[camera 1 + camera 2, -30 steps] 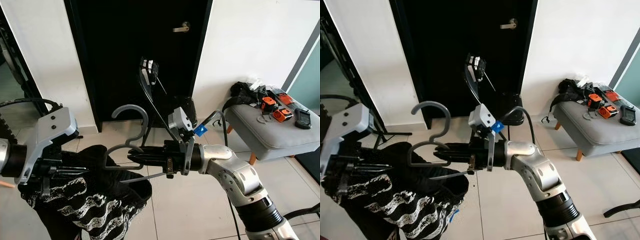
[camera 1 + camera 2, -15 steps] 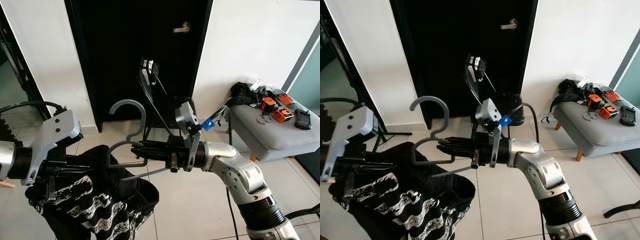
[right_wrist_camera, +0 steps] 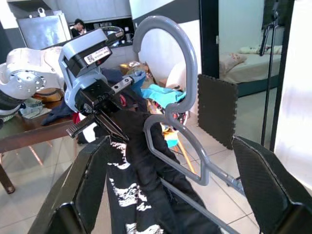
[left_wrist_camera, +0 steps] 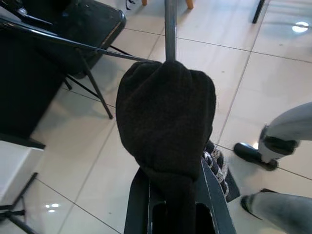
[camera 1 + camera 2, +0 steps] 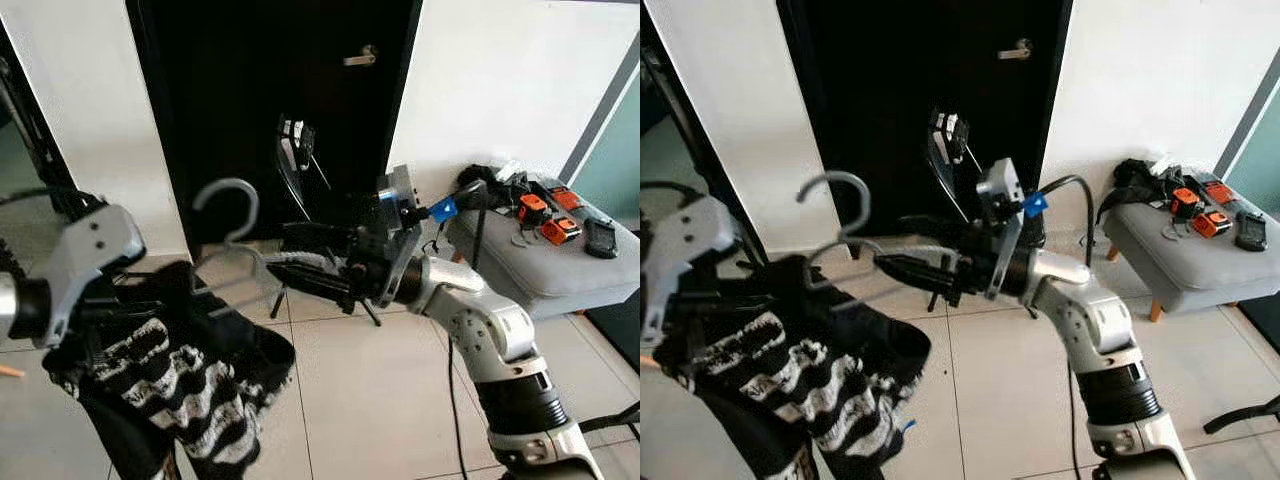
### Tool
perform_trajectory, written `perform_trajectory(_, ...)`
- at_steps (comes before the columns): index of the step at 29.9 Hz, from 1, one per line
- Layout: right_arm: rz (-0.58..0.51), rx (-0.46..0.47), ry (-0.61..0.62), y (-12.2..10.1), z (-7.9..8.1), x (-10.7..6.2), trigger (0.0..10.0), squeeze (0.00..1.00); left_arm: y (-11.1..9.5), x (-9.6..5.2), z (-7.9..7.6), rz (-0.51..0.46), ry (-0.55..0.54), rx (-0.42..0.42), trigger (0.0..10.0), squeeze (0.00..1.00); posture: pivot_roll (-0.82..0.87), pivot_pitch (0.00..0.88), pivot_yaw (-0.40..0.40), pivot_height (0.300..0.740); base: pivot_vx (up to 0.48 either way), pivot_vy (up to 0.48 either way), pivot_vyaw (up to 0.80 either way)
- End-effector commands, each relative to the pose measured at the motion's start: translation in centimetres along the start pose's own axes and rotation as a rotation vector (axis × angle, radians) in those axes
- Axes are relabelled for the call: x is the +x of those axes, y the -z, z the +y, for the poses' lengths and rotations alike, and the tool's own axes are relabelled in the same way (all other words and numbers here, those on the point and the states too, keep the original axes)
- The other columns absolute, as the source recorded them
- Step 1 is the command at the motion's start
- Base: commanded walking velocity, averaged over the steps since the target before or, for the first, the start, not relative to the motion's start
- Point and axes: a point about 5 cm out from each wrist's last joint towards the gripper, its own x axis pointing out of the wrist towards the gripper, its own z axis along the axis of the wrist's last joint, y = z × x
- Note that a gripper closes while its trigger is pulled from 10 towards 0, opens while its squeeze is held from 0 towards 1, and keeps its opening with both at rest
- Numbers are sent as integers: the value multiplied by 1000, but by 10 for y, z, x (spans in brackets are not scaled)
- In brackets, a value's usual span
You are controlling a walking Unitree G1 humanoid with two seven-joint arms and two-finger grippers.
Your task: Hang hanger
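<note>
The right gripper [image 5: 285, 270], jaws open, isn't holding the grey hanger [image 5: 232, 262]; the left gripper [image 4: 171, 204] pinches its dark garment [image 5: 170, 370]. Next: find a rail for the hook.

Straight ahead I've got a black door [image 5: 270, 90] with a metal lever handle [image 5: 360, 58] set between white walls [image 5: 490, 80], and in front of it a black folding stand [image 5: 300, 165] with something clipped at its top. Off to my right there's a grey padded bench [image 5: 545, 265] on wooden legs, carrying a black bag [image 5: 485, 180], a couple of orange-and-black gadgets [image 5: 548, 220] and a dark handset [image 5: 604, 237] beside them, all over pale floor tiles [image 5: 380, 400]. From the left wrist camera I'm picking up a person's legs and dark shoes [image 4: 253, 153] standing on those tiles.
</note>
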Motion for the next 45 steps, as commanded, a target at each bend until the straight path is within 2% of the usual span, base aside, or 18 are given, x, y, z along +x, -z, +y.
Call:
perform_trajectory(1,3,-11,79,0,-10,-7,10000,1000,-1,2,2,-42,-41,14,0,0,29,7,-33,740,0,0,0)
perform_trajectory(2,3,-11,79,0,-10,-7,10000,1000,-1,2,2,-42,-41,14,0,0,29,7,-33,740,0,0,0)
perform_trajectory(3,17,-15,188,5,-22,-14,10000,1000,2,10,-1,-66,-59,2,0,0,26,5,-34,740,0,0,0)
perform_trajectory(4,17,-15,188,5,-22,-14,10000,1000,2,10,-1,-66,-59,2,0,0,26,5,-34,740,0,0,0)
perform_trajectory(5,32,-22,308,11,-33,-23,10000,1000,6,19,-6,-106,-85,-22,0,0,23,5,-35,740,0,0,0)
perform_trajectory(6,32,-22,308,11,-33,-23,10000,1000,6,19,-6,-106,-85,-22,0,0,23,5,-35,740,0,0,0)
perform_trajectory(7,50,-18,421,17,-43,-31,10000,1000,10,30,-12,-149,-116,-46,0,0,18,2,-38,740,0,0,0)
perform_trajectory(8,50,-18,421,17,-43,-31,10000,1000,10,30,-12,-149,-116,-46,0,0,18,2,-38,740,0,0,0)
perform_trajectory(9,73,13,552,26,-53,-41,10000,0,15,43,-17,-183,-156,-92,1725,0,12,2,-37,740,0,0,0)
perform_trajectory(10,73,13,552,26,-53,-41,10000,0,15,43,-17,-183,-156,-92,1725,0,12,2,-37,740,0,0,0)
perform_trajectory(11,98,65,660,36,-61,-50,10000,0,20,57,-26,-197,-173,-146,10000,0,7,2,-37,740,0,0,-800)
perform_trajectory(13,121,128,754,47,-66,-60,10000,0,26,72,-36,-195,-188,-204,10000,0,-7,0,-38,740,0,0,-800)
perform_trajectory(14,118,149,748,50,-64,-60,10000,0,29,77,-40,-186,-189,-214,10000,0,-7,0,-38,740,0,0,-800)
perform_trajectory(19,141,184,687,65,-49,-59,10000,0,39,88,-51,-160,-193,-232,10000,0,-19,0,-42,740,0,0,-800)
perform_trajectory(32,198,207,743,83,-42,-72,10000,0,45,103,-57,-167,-322,-262,10000,0,-50,0,-46,740,0,0,-800)
perform_trajectory(38,205,206,761,83,-45,-77,10000,0,42,101,-52,-185,-348,-227,10000,0,-56,0,-49,740,0,0,-800)
perform_trajectory(41,164,228,767,76,-48,-83,10000,0,26,94,-40,-257,-355,-144,10000,0,-62,0,-50,740,0,0,-800)
perform_trajectory(45,114,258,753,72,-48,-88,10000,0,5,85,-33,-335,-292,-63,10000,0,-62,0,-46,740,0,0,-800)
